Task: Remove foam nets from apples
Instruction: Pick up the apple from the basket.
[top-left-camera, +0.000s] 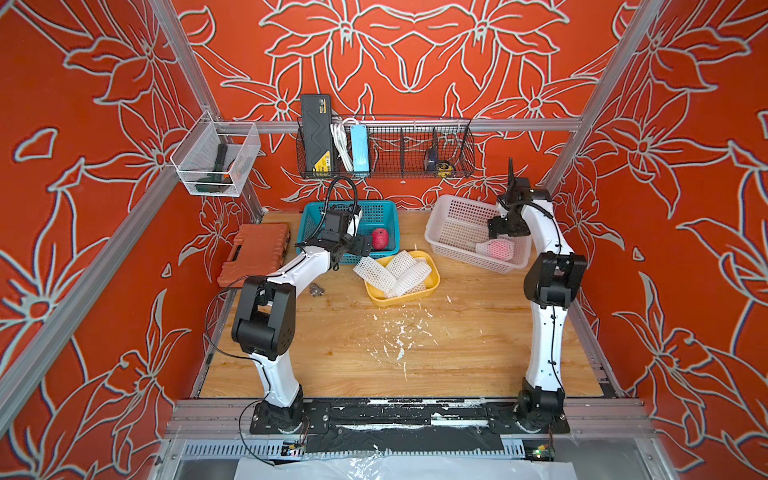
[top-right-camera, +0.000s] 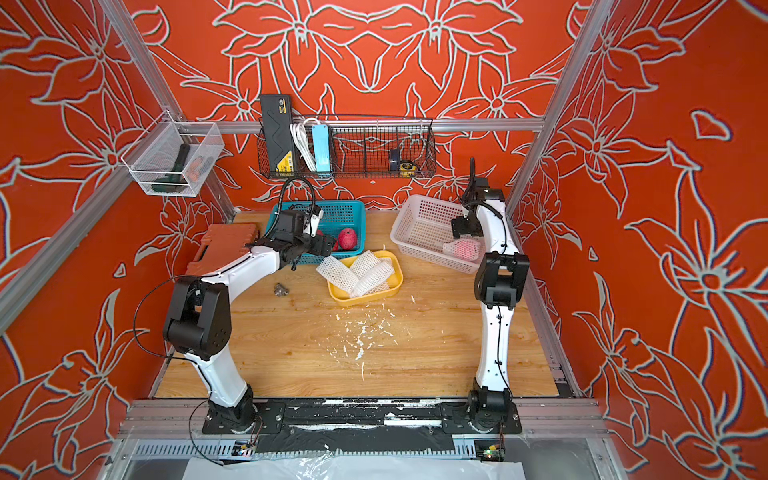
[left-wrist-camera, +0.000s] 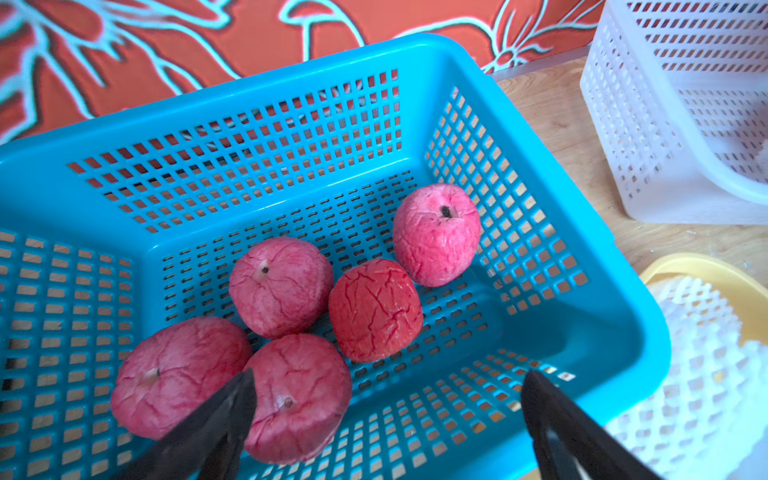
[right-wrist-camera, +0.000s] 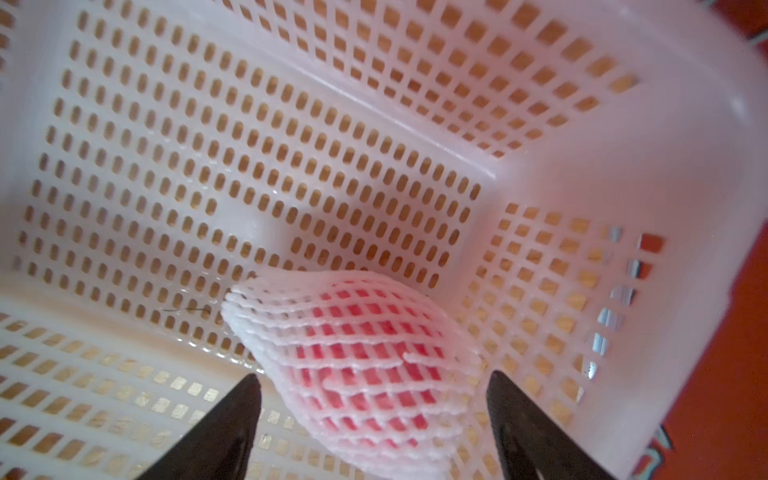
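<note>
Where the pale wooden worktop (top-left-camera: 478, 353) meets the patterned back wall, two perforated plastic baskets stand in both top views: a blue basket (top-left-camera: 376, 216) at about eleven o'clock and a white basket (top-left-camera: 457, 216) at about one o'clock.

The left claw (left-wrist-camera: 388, 376) hangs over the blue basket. Its black tapered fingers are spread wide and nothing is between them. Under it, five bare apples (left-wrist-camera: 374, 309) lie bunched on the slotted floor. They are squat and rounded, with matt red-pink skin crazed by fine darker veins. Several show a small stem dimple. One is a deeper red than the rest.

The right claw (right-wrist-camera: 374, 376) reaches down into the white basket with its jaws apart. They straddle the one wrapped apple (right-wrist-camera: 357, 311), which lies toward five o'clock on the basket floor. Its foam net (right-wrist-camera: 291, 307) is a soft white tube of diamond mesh. It stretches tight over the fruit's bulge and pinches to a ribbed, flattened end, and pink shows through the holes. The fingertips sit just beside the mesh on either side; I cannot tell whether they touch it.

Between the baskets, nearer the worktop's centre, is a shallow yellow tray (top-left-camera: 433, 277) with rounded corners. It holds the empty foam nets (top-left-camera: 399, 270), collapsed flat and overlapping, and one droops over the rim at nine o'clock. White foam crumbs (top-left-camera: 400, 338) are scattered over the wood grain toward six o'clock of the tray.
</note>
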